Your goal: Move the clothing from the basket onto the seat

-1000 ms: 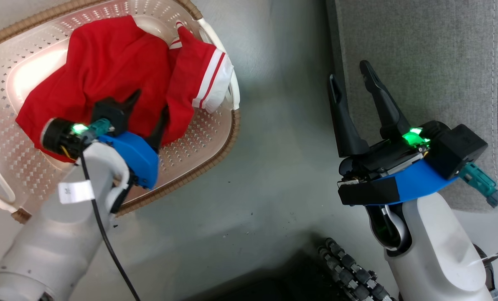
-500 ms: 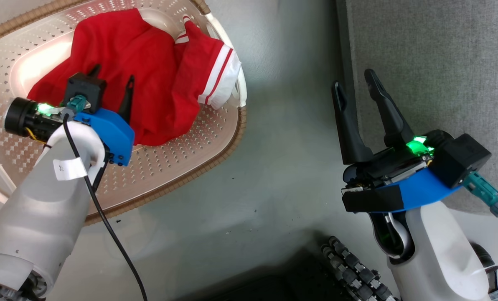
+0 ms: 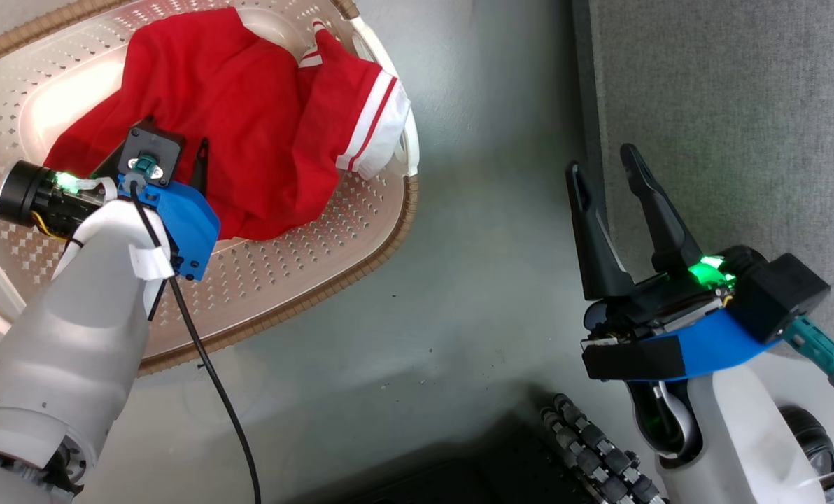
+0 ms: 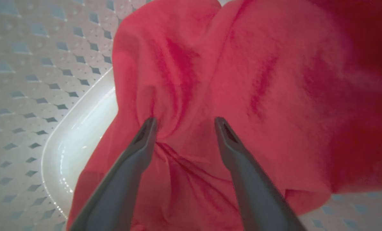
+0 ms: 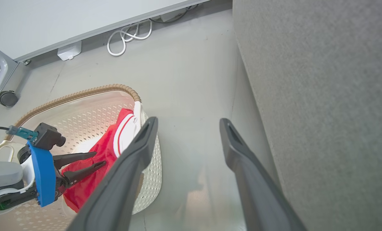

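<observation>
The clothing point(image 3: 249, 126) is a bright red heap inside the cream basket point(image 3: 361, 259), with its white-striped trim point(image 3: 382, 129) draped over the right rim. My left gripper point(image 3: 175, 143) points down at the heap. In the left wrist view it point(image 4: 186, 123) is open, both fingertips point(image 4: 152, 124) just over the gathered red cloth point(image 4: 242, 80). My right gripper point(image 3: 600, 162) stands open and holds nothing, above the floor at the edge of the grey seat point(image 3: 739, 105). The right wrist view has the right gripper point(image 5: 188, 123), seat point(image 5: 322, 80), basket point(image 5: 75, 94), clothing point(image 5: 109, 146) and left gripper point(image 5: 99, 159).
Grey floor point(image 3: 473, 210) separates basket and seat. Along the far wall lie white cables point(image 5: 130, 35), a small white box point(image 5: 69, 51) and a caster wheel point(image 5: 6, 98). My dark base with a ribbed cable chain point(image 3: 592, 448) sits at the bottom.
My left gripper has swung left across the basket and tipped down until its fingers were just over the red cloth. The head view has shifted slightly; the right gripper holds its pose.
</observation>
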